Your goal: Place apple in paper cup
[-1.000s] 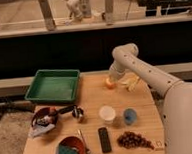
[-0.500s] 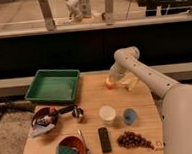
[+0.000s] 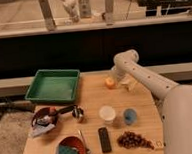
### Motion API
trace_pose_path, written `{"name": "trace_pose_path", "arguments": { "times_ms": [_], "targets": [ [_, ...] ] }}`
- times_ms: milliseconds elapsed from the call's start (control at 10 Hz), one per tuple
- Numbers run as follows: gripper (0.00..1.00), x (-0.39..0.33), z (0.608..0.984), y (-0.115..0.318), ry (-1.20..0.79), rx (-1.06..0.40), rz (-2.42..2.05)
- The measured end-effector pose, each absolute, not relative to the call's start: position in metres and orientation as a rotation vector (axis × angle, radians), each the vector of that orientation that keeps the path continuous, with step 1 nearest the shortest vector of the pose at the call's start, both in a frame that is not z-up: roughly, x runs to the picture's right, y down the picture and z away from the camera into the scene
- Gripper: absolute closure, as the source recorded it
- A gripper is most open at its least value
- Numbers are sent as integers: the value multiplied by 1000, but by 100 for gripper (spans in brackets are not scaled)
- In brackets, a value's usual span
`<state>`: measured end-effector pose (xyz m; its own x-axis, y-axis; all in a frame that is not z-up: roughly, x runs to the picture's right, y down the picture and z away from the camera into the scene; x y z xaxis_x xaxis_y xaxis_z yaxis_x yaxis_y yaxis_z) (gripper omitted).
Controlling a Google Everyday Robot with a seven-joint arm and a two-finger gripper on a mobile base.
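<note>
The apple [image 3: 109,82] is a small orange-yellow fruit on the wooden table [image 3: 141,100], at the back and right of the green tray. My gripper [image 3: 120,82] hangs down from the bent white arm, right beside the apple on its right side, a little above the table. I cannot tell whether it touches the apple. The paper cup [image 3: 107,113] stands upright with its wide mouth up, nearer the front of the table, about a hand's width in front of the apple.
A smaller blue cup [image 3: 129,116] stands just right of the paper cup. Dark grapes [image 3: 134,138] and a black remote [image 3: 104,139] lie at the front. A green tray [image 3: 54,86] sits back left. Two bowls [image 3: 70,149] [image 3: 45,118] and a spoon [image 3: 84,142] are front left.
The arm has sunk slightly, bringing the gripper lower beside the apple. The apple and the cups have not moved.
</note>
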<state>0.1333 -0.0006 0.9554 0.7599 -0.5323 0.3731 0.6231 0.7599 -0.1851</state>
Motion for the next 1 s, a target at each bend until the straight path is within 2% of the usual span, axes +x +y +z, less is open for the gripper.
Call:
{"name": "trace_pose_path", "arguments": {
  "times_ms": [1000],
  "targets": [
    [20, 128, 983, 6, -312, -271, -652]
  ]
}}
